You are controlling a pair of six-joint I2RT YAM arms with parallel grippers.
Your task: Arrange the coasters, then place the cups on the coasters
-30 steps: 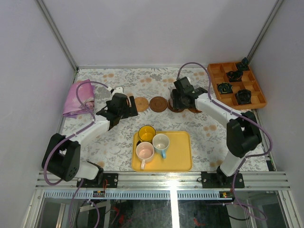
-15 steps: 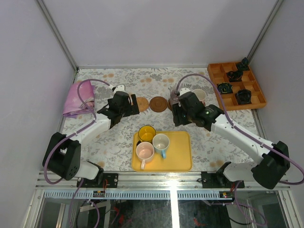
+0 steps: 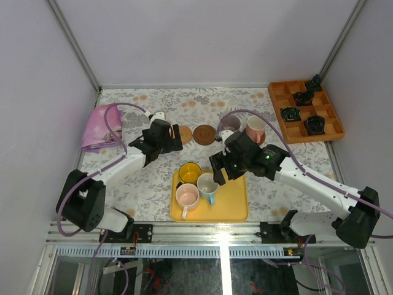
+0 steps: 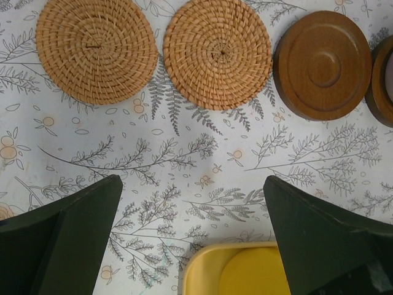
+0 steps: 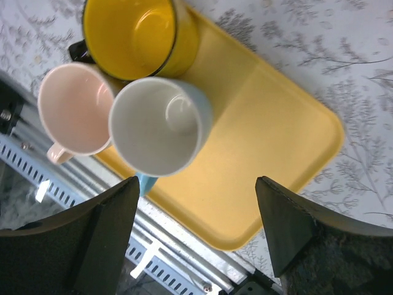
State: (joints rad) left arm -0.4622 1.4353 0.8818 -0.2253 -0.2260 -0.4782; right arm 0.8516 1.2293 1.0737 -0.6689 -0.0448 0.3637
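Observation:
The coasters lie in a row at the back: two woven tan coasters (image 4: pixel 95 49) (image 4: pixel 218 52), a dark brown coaster (image 4: pixel 322 64) (image 3: pixel 204 134), and two more under cups. A purple-grey cup (image 3: pixel 230 125) and a salmon cup (image 3: pixel 255 128) stand on those. The yellow cup (image 5: pixel 132 34), white-and-blue cup (image 5: pixel 159 126) and pale pink cup (image 5: pixel 77 107) stand together on the yellow tray (image 3: pixel 230 200). My right gripper (image 5: pixel 196 187) (image 3: pixel 216 171) hangs open over the tray beside the white-and-blue cup, holding nothing. My left gripper (image 4: pixel 191 184) (image 3: pixel 167 138) is open and empty just in front of the woven coasters.
An orange compartment box (image 3: pixel 305 110) with small black objects sits at the back right. A pink cloth (image 3: pixel 103 128) lies at the left edge. The metal rail (image 3: pixel 209 233) runs along the near edge, just in front of the tray. The tray's corner (image 4: pixel 239 270) shows under my left gripper.
My right arm has drawn back from the coaster row to above the tray, opening wider and leaving the salmon cup on its coaster. The left arm has barely moved.

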